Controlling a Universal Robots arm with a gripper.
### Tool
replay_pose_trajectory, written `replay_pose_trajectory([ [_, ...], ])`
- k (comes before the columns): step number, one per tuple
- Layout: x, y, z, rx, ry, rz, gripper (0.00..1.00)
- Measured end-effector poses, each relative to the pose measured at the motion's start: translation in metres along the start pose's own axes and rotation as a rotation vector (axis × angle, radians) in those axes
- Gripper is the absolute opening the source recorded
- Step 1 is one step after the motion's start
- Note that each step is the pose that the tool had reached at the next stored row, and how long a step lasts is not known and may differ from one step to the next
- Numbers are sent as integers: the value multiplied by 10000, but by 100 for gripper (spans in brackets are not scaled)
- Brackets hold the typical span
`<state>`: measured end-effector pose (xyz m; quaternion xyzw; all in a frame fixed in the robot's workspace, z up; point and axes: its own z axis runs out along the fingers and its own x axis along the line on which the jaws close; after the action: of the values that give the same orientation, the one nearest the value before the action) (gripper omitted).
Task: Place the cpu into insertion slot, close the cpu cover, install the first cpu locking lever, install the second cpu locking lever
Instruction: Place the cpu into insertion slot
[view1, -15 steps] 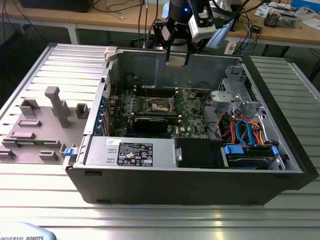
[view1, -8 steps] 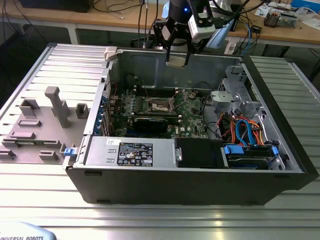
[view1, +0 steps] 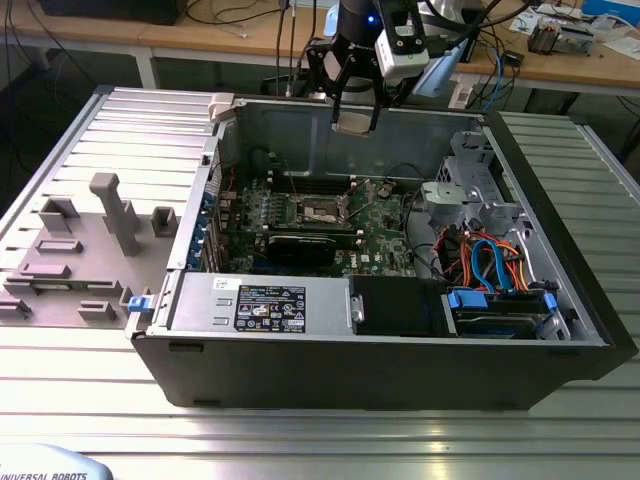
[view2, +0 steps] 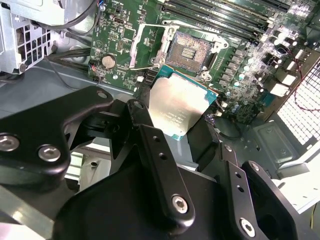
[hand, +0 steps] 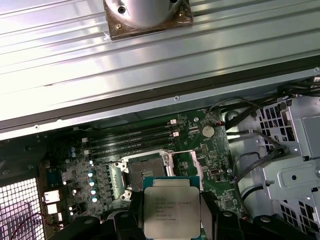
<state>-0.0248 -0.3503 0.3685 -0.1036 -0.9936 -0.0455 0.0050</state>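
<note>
A ribbed grey metal surface (view1: 300, 440) carries an open black computer case (view1: 380, 350). In the exterior view, the black end effector (view1: 355, 112) hangs above the case, clenched on the cpu (view1: 354, 124), a small flat silvery-grey square chip.

In the second wrist view, the fingers (view2: 145, 127) pinch the chip's edges above the insertion slot (view2: 192, 52), a dark square socket in a green circuit board (view2: 125, 30). The silver hinged cpu cover (view2: 145, 45) is open.

In the first wrist view, the chip's smooth top faces the camera. It is probably light, stiff and fragile, best held by its edges.

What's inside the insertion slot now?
The insertion slot holds no chip; its bare contact field shows in the second wrist view. The cpu, held by the gripper, hangs above the board and hides part of the slot in the first wrist view.
</note>
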Motion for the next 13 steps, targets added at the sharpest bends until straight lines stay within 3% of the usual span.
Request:
replay_pose_trajectory([
  [13,0,0,0,-1,-4,52,54],
])
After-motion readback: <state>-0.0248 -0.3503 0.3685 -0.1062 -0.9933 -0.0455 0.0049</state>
